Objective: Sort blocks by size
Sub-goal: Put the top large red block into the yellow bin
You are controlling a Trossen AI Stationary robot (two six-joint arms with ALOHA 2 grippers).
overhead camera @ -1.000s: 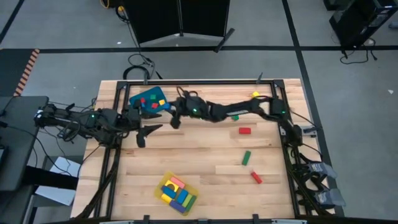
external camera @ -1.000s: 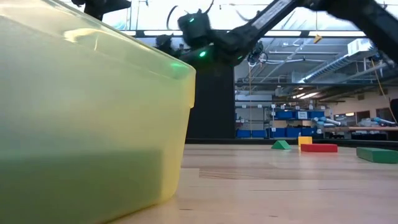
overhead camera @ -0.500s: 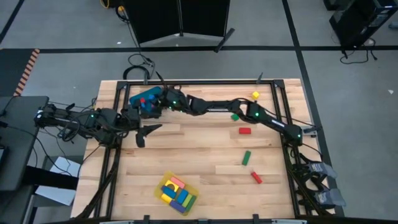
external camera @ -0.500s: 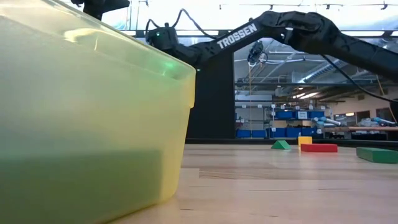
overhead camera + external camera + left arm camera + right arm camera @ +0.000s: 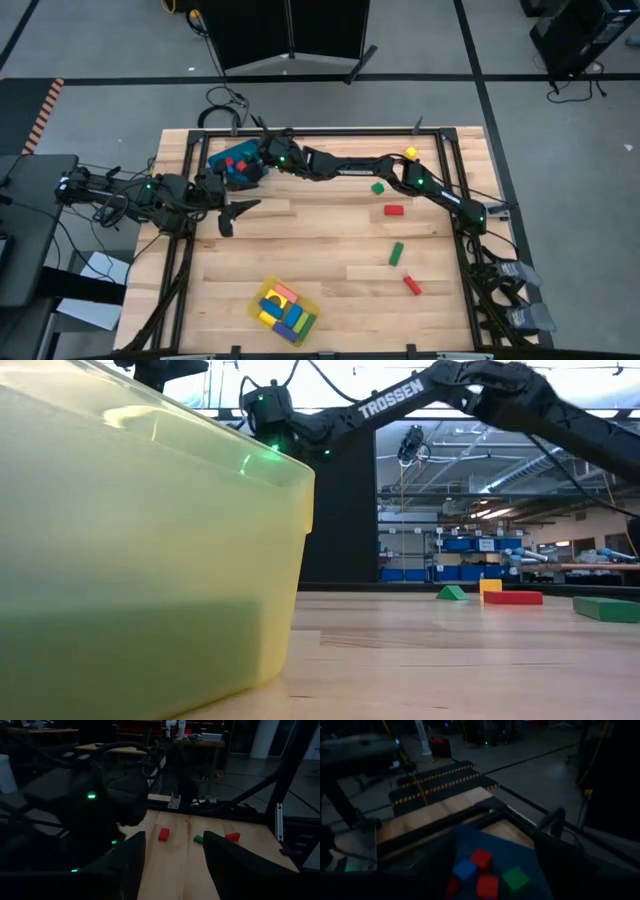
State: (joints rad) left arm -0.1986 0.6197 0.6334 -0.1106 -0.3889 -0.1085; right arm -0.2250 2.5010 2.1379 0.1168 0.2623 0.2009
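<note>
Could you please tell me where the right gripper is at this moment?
In the high view, the right gripper is stretched across to the table's far left corner, over the blue plastic bin holding small cubes, beyond the waiting left gripper.

Only readable thing I can find is the white "TROSSEN" lettering on the dark right arm (image 5: 395,405) in the low view, running along the link that slopes up across the top. It's all caps and pretty clear. Nothing legible anywhere else: the high view and both wrist views have no text I can make out, and whatever's on the shelves way back in the room is too small to read.
</note>
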